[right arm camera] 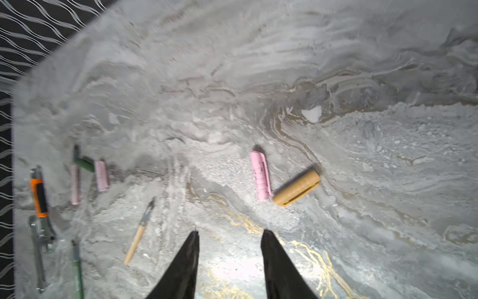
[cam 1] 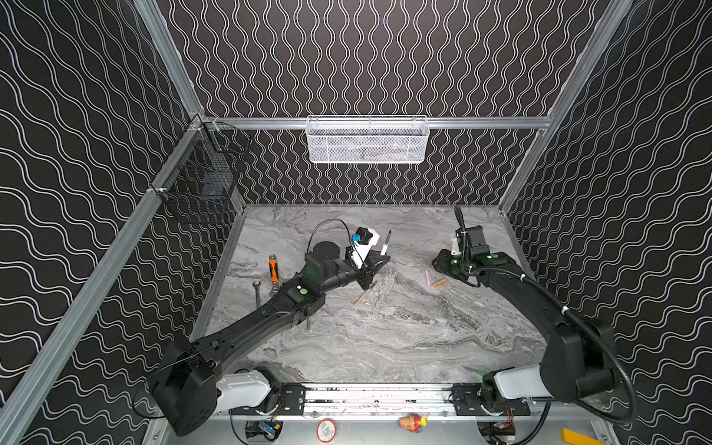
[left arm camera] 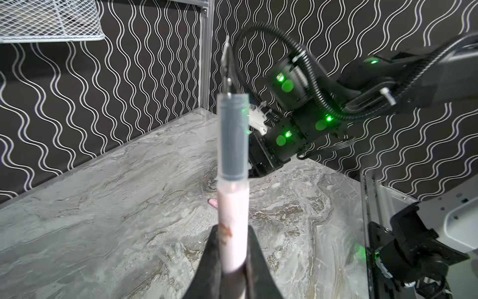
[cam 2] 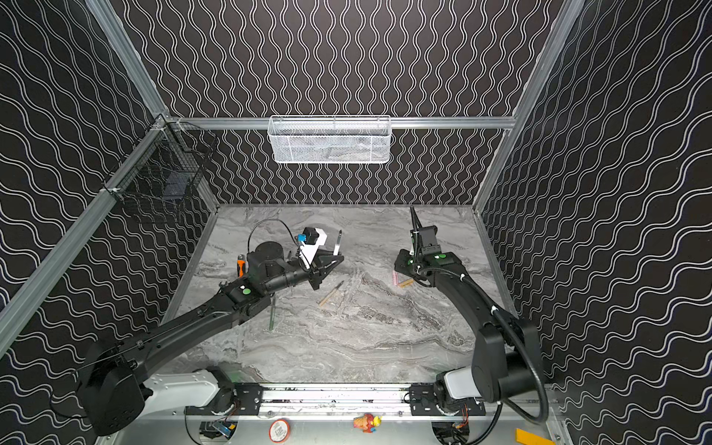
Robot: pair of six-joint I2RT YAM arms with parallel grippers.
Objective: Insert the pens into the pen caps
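My left gripper (left arm camera: 234, 233) is shut on a pale pink pen (left arm camera: 232, 207), held above the table with its dark tip pointing up and away; in a top view the pen (cam 1: 386, 243) rises from the gripper (cam 1: 380, 262). My right gripper (right arm camera: 230, 233) hangs open and empty above the table, just short of a pink cap (right arm camera: 261, 176) and a tan cap (right arm camera: 296, 187) lying side by side. A tan pen (right arm camera: 139, 233), a green pen (right arm camera: 77, 269), another pink pen (right arm camera: 75, 183), a green cap (right arm camera: 84, 164) and a second pink cap (right arm camera: 101, 176) lie further off.
An orange-handled tool (cam 1: 273, 269) and a wrench (cam 1: 257, 293) lie at the table's left side. A white mesh basket (cam 1: 368, 140) hangs on the back wall and a black wire basket (cam 1: 200, 181) on the left wall.
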